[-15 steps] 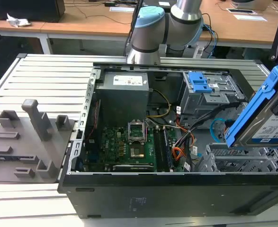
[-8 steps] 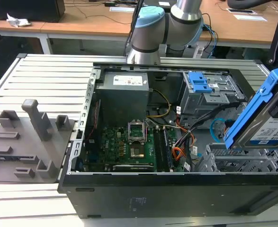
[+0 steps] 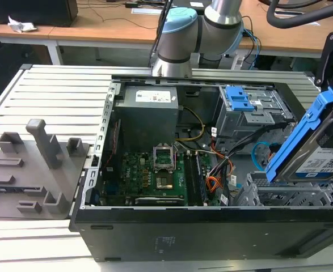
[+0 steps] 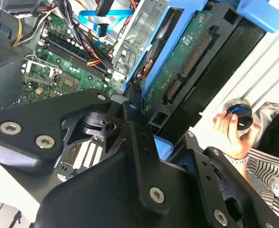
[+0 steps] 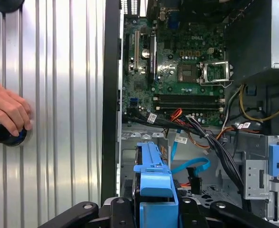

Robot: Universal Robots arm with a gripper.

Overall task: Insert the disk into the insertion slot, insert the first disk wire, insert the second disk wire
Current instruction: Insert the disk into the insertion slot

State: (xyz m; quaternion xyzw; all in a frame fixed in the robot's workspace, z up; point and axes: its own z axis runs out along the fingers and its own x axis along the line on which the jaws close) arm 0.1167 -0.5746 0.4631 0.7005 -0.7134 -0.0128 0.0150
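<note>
The computer case (image 3: 155, 226) lies open on the ribbed metal worktop (image 3: 53, 96), and its front wall is a long black edge toward the camera. The claw (image 5: 156, 204) is closed on the disk (image 3: 319, 153). In both wrist views its black fingers (image 4: 138, 137) press on the two sides of the blue frame.

In the exterior view the disk is at the right end of the case, tilted. Its low corner points down to the insertion slot (image 3: 279, 195) and its other end is raised toward the exterior view's right. The low corner is just above the rim of the slot. I cannot tell if it touches the rim. The slot is open on top, between its perforated side walls.

The taller drive cage (image 3: 251, 110) with blue latches stands behind the slot, near the back wall of the case. Between this cage and the slot, the light-blue second disk wire (image 5: 191, 166) bends in a loop on the case floor, with black cables beside it. The red-orange first disk wire (image 5: 176, 114) is near the edge of the green board (image 3: 149, 175).

Outside the case, a person's hand (image 5: 8, 111) rests on a black round knob (image 5: 6, 134) on the worktop, well apart from the claw. A grey block with pegs (image 3: 36, 170) lies beside the case, on the exterior view's left.
</note>
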